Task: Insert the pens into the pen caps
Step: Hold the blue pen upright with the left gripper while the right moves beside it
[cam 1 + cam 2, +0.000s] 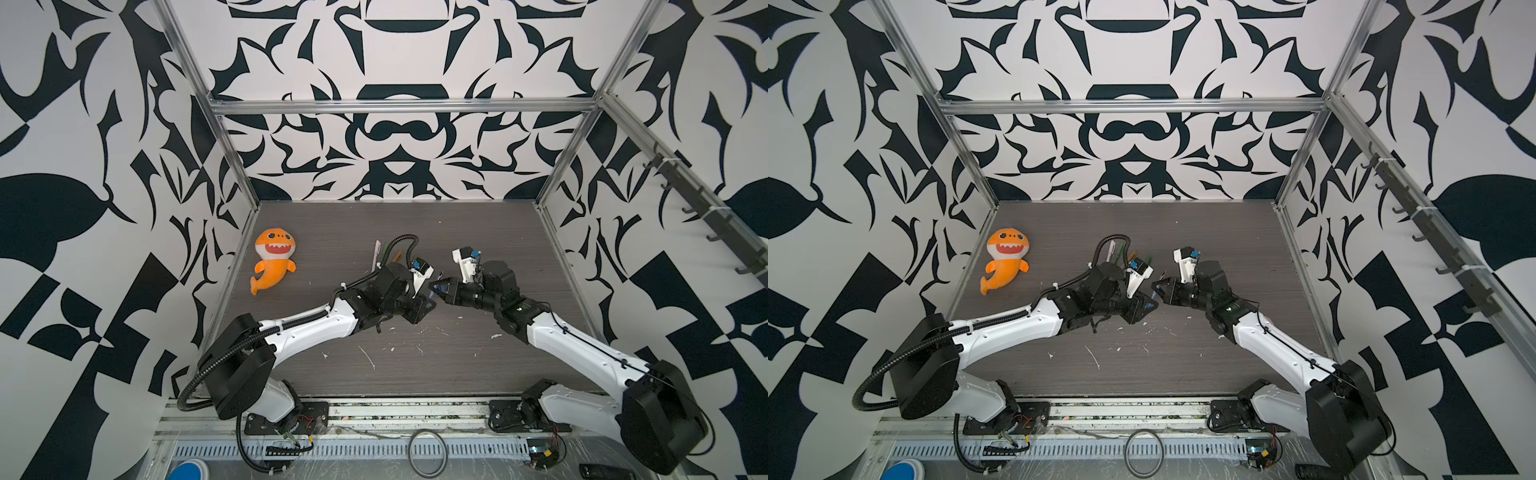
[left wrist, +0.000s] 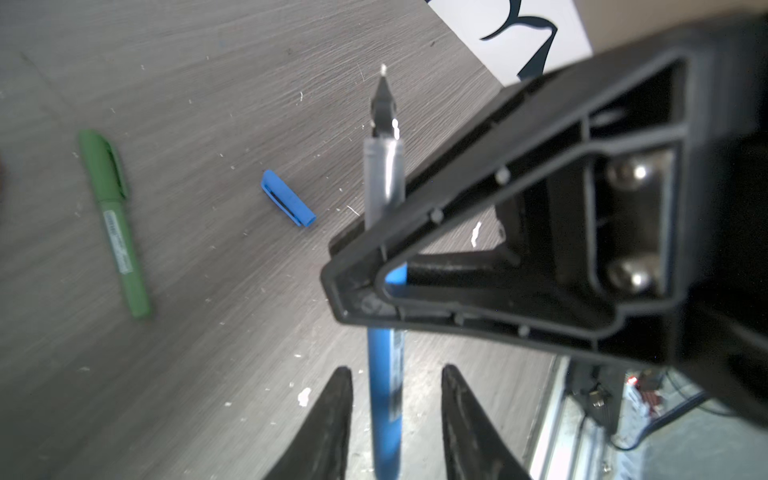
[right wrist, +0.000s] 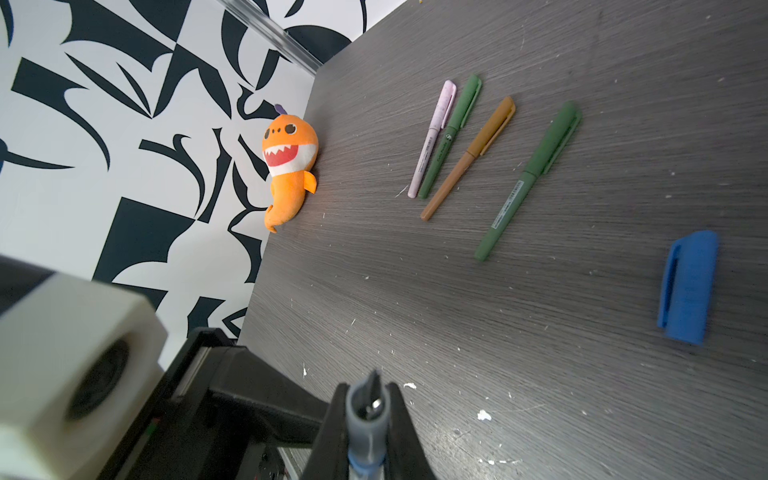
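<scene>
Blue pen [image 2: 384, 407], uncapped, is held in the air over the dark wood-grain table [image 3: 540, 374], near the blue cap [image 3: 688, 286] but not touching it. The right gripper [image 3: 365, 399] pinches it where the grey grip section meets the blue barrel, just behind the dark pointed tip. The left gripper [image 2: 395, 370] straddles the barrel's tail end, fingers spread, with a gap on each side.

The pen looks light, stiff and smooth, so it may swivel in a pinch. A hold close behind the tip should keep the push straight.

The blue cap lies flat on the table. It is short and stubby and likely to roll, so it is best taken across its sides, leaving the mouth free.

Beyond the cap lie four capped pens: a green pen [image 3: 528, 178] nearest, then an orange pen [image 3: 469, 158], then a second green pen [image 3: 451, 137] and a pink pen [image 3: 432, 141] side by side. Farthest from the cap, an orange shark plush [image 3: 289, 166] lies by the wall.
</scene>
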Robot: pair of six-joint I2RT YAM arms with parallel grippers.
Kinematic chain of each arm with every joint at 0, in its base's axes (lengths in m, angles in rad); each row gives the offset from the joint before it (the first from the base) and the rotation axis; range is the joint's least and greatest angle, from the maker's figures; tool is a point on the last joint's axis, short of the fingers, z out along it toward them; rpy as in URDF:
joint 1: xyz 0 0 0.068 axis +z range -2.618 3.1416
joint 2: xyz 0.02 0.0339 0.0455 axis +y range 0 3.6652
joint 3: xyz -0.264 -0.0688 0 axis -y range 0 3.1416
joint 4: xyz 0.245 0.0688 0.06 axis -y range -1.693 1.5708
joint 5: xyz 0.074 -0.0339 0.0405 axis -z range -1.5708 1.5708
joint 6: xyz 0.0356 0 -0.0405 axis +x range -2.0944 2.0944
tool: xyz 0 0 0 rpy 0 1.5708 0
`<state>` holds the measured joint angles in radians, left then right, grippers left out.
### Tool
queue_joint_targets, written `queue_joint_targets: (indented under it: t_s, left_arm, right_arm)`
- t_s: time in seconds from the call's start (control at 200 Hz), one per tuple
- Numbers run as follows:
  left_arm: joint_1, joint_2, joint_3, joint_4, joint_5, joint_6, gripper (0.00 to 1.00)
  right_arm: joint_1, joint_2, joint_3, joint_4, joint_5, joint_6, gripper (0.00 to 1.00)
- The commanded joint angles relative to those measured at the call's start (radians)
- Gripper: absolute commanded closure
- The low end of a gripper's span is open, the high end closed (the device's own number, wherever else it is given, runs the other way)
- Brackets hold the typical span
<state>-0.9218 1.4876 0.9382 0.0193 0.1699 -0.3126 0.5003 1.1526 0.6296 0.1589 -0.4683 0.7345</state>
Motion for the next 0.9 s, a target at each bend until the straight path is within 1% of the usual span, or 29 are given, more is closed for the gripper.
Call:
queue_joint_targets:
  t_s: [0.0, 0.235, 0.305, 0.37, 0.49, 0.595, 0.78, 0.845, 0.895]
  left_arm:
    - [0.014, -0.012, -0.018, 0.043, 0.032, -0.020, 0.63]
    - [0.028, 0.009, -0.018, 0.058, 0.073, -0.029, 0.78]
    - [0.028, 0.016, -0.019, 0.057, 0.084, -0.029, 0.80]
    - [0.028, 0.019, -0.018, 0.059, 0.093, -0.027, 0.80]
    - [0.028, 0.025, -0.014, 0.053, 0.126, -0.017, 0.74]
    - [0.028, 0.029, -0.012, 0.044, 0.143, -0.014, 0.74]
    - [0.028, 0.031, -0.018, 0.045, 0.157, -0.010, 0.86]
    - [0.028, 0.030, -0.021, 0.046, 0.157, -0.008, 0.89]
    - [0.028, 0.031, -0.023, 0.048, 0.157, -0.006, 0.93]
  right_arm:
    - [0.013, -0.023, 0.029, 0.052, -0.015, 0.005, 0.95]
    - [0.021, -0.028, 0.029, 0.054, -0.011, 0.003, 0.96]
    - [0.021, -0.033, 0.029, 0.057, -0.010, 0.001, 0.96]
    - [0.020, -0.034, 0.029, 0.057, -0.006, 0.000, 0.96]
    - [0.021, -0.042, 0.025, 0.060, 0.008, -0.004, 0.96]
    - [0.021, -0.041, 0.029, 0.061, 0.008, -0.007, 0.96]
    - [0.021, -0.038, 0.027, 0.065, 0.005, -0.006, 0.96]
    - [0.021, -0.039, 0.029, 0.066, 0.008, -0.006, 0.96]
    - [0.021, -0.039, 0.031, 0.066, 0.004, -0.005, 0.96]
